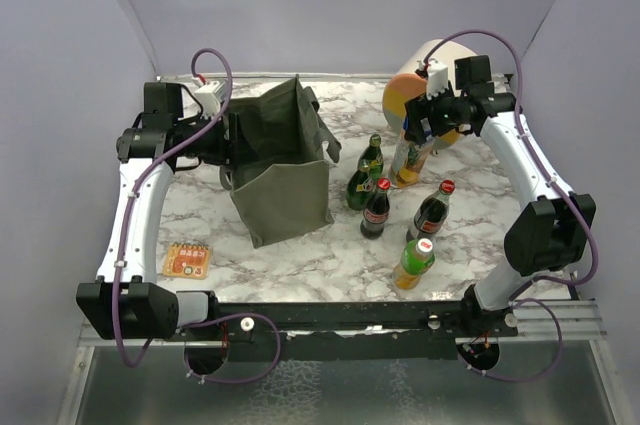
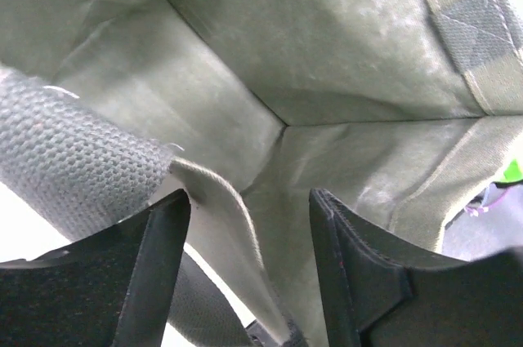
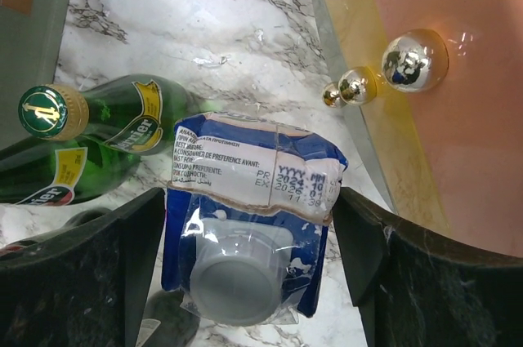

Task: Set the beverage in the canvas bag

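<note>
- Nearest the arm bases, a flat orange snack packet point(image 1: 187, 259) lies on the left of the marble-patterned bench point(image 1: 300, 260). A green bottle with a red-and-white top point(image 1: 415, 261) is on the right.
- Behind these stand a dark cola bottle point(image 1: 377, 207) and a second cola bottle point(image 1: 432, 209), both with red caps. Next comes a pair of green glass bottles point(image 1: 366, 173) with gold caps, close together.
- The canvas bag point(image 1: 278, 175) stands upright left of the centre. It is olive, boxy and creased, its mouth is open, and it has coarse woven handles.
- The left end effector point(image 2: 249, 204) is at the bag's left wall. Its matte black fingers point(image 2: 155, 273) stand apart, and the fabric rim runs loose between them.
- The beverage bottle point(image 3: 253, 175) stands on the bench, outside the bag, with the green pair between them. A crinkled blue-and-white printed wrapper covers its grey cap.
- The right end effector point(image 3: 249, 200) is around this top with its fingers apart. They are not clamped on the cap, but the wrapper's edges almost reach them.
- Farthest is a smooth cream-and-orange cylinder point(image 1: 425, 85), just behind the right end effector. Shiny balls point(image 3: 415, 60) sit against its orange side.
</note>
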`<state>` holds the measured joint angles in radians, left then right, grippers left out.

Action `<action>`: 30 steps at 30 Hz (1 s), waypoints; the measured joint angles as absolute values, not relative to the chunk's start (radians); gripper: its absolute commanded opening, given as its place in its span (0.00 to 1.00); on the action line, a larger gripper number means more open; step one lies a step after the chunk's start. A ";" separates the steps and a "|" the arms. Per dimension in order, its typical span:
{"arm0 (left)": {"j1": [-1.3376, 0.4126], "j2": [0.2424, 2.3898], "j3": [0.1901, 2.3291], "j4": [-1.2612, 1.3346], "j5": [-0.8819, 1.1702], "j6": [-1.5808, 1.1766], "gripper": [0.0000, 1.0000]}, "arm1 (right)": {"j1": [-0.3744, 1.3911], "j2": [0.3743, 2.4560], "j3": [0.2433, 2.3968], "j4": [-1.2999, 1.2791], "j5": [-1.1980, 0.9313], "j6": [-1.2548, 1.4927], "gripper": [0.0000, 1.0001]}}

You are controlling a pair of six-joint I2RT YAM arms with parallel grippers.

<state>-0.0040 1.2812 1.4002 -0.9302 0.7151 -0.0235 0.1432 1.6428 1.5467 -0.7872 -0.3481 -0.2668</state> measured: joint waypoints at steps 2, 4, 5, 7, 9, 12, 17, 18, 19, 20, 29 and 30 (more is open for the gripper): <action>0.019 1.276 1.401 -0.930 0.698 -0.024 0.72 | 0.143 1.643 1.546 -0.782 -0.348 -0.267 0.78; 0.041 1.275 1.412 -0.931 0.676 -0.025 0.80 | 0.143 1.643 1.546 -0.779 -0.348 -0.267 0.76; 0.051 1.275 1.420 -0.929 0.662 -0.025 0.82 | 0.143 1.643 1.546 -0.776 -0.348 -0.267 0.74; 0.070 1.273 1.439 -0.928 0.641 -0.028 0.86 | 0.143 1.643 1.546 -0.772 -0.348 -0.267 0.71; 0.086 1.268 1.454 -0.926 0.627 -0.030 0.88 | 0.143 1.643 1.546 -0.765 -0.348 -0.267 0.68; 0.105 1.259 1.475 -0.923 0.596 -0.033 0.92 | 0.143 1.643 1.544 -0.760 -0.349 -0.267 0.65; 0.118 1.261 1.516 -0.912 0.542 -0.034 0.99 | 0.143 1.643 1.534 -0.740 -0.353 -0.265 0.64; 0.119 1.264 1.531 -0.909 0.525 -0.031 0.99 | 0.143 1.643 1.533 -0.738 -0.353 -0.265 0.65; 0.119 1.268 1.543 -0.905 0.515 -0.029 0.99 | 0.143 1.643 1.532 -0.735 -0.353 -0.264 0.65; 0.120 1.272 1.556 -0.901 0.503 -0.027 0.99 | 0.144 1.643 1.531 -0.732 -0.353 -0.265 0.65; 0.130 1.301 1.587 -0.865 0.439 -0.005 0.99 | 0.150 1.643 1.527 -0.715 -0.354 -0.260 0.39; 0.130 1.307 1.587 -0.864 0.433 -0.003 0.99 | 0.150 1.643 1.527 -0.715 -0.354 -0.261 0.35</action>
